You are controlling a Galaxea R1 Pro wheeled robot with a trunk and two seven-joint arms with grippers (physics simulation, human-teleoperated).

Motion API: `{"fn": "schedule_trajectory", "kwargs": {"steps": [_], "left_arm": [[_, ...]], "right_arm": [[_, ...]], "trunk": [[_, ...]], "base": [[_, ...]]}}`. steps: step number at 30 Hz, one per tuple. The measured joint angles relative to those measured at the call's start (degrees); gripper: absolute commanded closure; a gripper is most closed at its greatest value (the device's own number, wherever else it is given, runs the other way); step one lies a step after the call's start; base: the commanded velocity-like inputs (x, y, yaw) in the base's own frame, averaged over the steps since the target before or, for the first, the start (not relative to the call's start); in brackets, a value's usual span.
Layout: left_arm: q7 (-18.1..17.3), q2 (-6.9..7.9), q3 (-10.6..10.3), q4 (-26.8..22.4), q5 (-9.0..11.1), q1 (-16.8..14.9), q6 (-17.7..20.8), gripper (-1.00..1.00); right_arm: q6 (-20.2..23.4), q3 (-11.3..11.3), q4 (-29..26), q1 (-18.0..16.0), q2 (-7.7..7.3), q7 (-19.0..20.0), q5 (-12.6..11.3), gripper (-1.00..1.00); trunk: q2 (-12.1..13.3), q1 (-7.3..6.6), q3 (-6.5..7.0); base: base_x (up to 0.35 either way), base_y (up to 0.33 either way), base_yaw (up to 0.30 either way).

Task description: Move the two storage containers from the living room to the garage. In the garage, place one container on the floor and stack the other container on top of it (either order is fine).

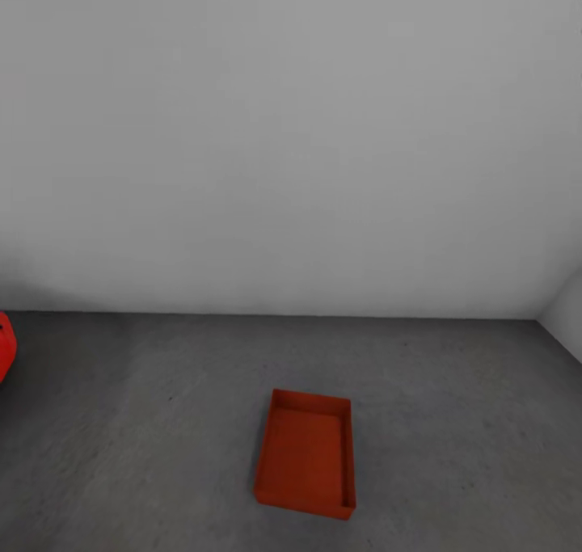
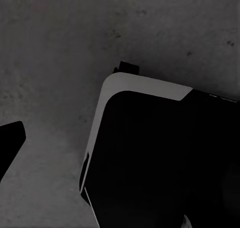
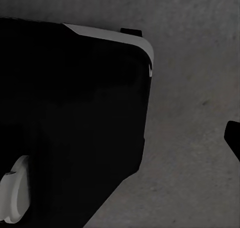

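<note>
One red-orange open-topped storage container (image 1: 307, 453) lies empty on the dark grey concrete floor (image 1: 461, 423) of the garage, low in the head view and a little right of centre. The second container is out of view. In the left wrist view a dark finger (image 2: 10, 140) of my left gripper juts in from the edge with nothing against it. The right wrist view has a dark finger (image 3: 234, 137) at its edge too, also bare. Both wrist cameras look down at the concrete beside my own body.
A plain white wall (image 1: 291, 132) closes the room behind the container, meeting a side wall (image 1: 567, 309) at the far right. A glossy red rounded shape (image 1: 5, 348) pokes in at the left edge. My dark base with a pale rim (image 2: 145, 87) (image 3: 115, 33) fills much of both wrist views.
</note>
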Motion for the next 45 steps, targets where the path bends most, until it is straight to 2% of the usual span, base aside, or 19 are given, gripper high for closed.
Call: {"fn": "schedule_trajectory", "kwargs": {"steps": [45], "left_arm": [[0.01,0.00,0.00,0.00,0.00,0.00,0.00,-1.00]], "right_arm": [[-0.42,-0.04,-0.05,0.00,0.08,-0.09,-0.08,-1.00]], "trunk": [[0.01,0.00,4.19]], "base": [[0.000,0.000,0.000]]}}
